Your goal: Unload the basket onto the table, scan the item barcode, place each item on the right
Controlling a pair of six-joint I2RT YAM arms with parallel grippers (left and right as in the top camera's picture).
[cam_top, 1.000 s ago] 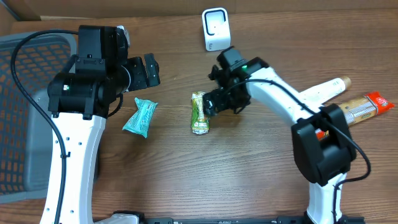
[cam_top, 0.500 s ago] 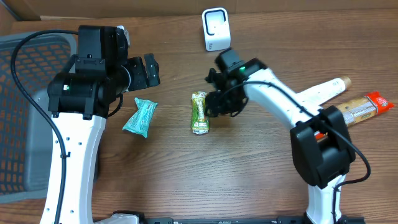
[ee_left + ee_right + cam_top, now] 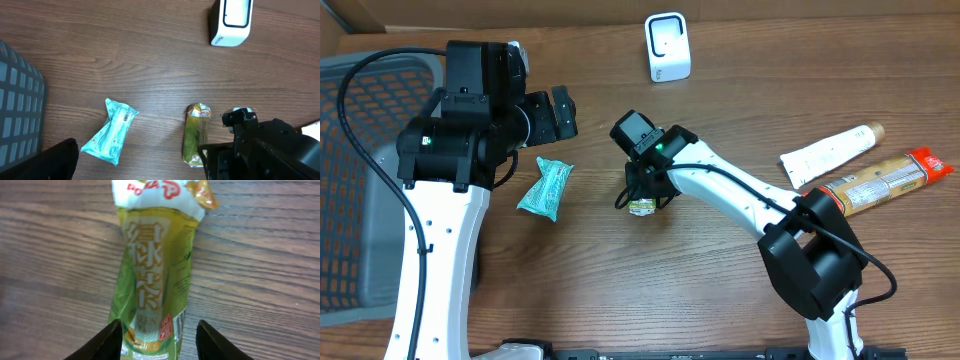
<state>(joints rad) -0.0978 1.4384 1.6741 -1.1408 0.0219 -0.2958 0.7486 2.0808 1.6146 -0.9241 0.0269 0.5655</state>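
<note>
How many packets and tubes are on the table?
4. A teal packet lies left of centre, a green packet in the middle, and a white tube and a long orange-tipped packet at the right edge. More may be hidden.

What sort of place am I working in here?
Likely a mock checkout bench: a white barcode scanner on a wooden table, a green snack packet and teal packet laid out, a grey basket alongside.
</note>
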